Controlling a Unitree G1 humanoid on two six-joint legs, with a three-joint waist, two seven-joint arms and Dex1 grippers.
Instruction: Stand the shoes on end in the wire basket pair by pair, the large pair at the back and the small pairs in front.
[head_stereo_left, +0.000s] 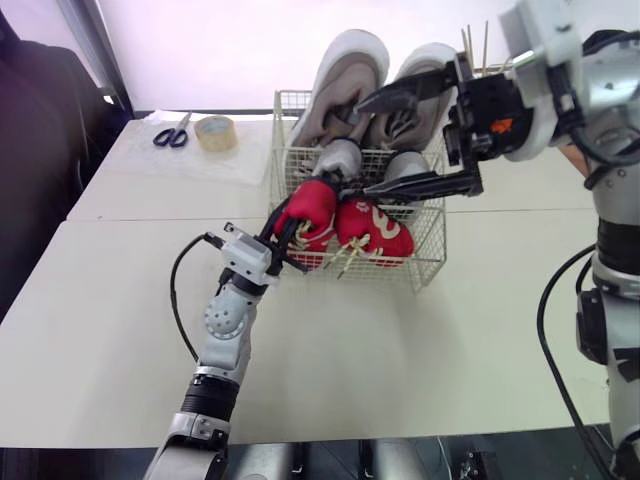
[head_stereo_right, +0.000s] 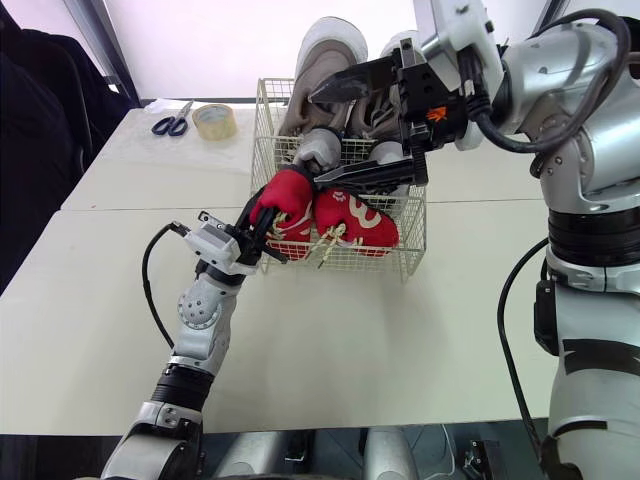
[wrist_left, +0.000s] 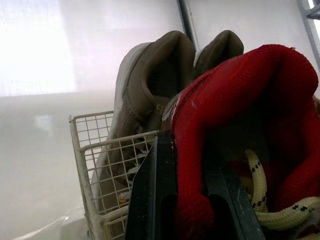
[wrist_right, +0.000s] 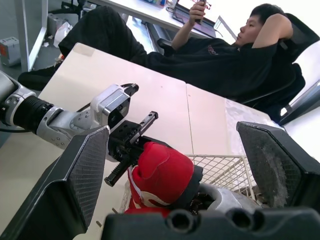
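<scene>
a wire basket (head_stereo_left: 432, 250) on a pale desk (head_stereo_left: 400, 350). the left hand (head_stereo_left: 290, 236) is clamped on a red shoe (head_stereo_left: 312, 203) at the basket's front left. the right hand (head_stereo_left: 380, 145) hovers above the basket, fingers wide apart. large beige sneakers (head_stereo_left: 345, 70) stand on end at the back.

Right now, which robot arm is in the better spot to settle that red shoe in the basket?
Left, probably. The left gripper is shut on the red shoe at the wire basket's front, so it can just finish. The right gripper hangs open above the basket, holding nothing.
</scene>
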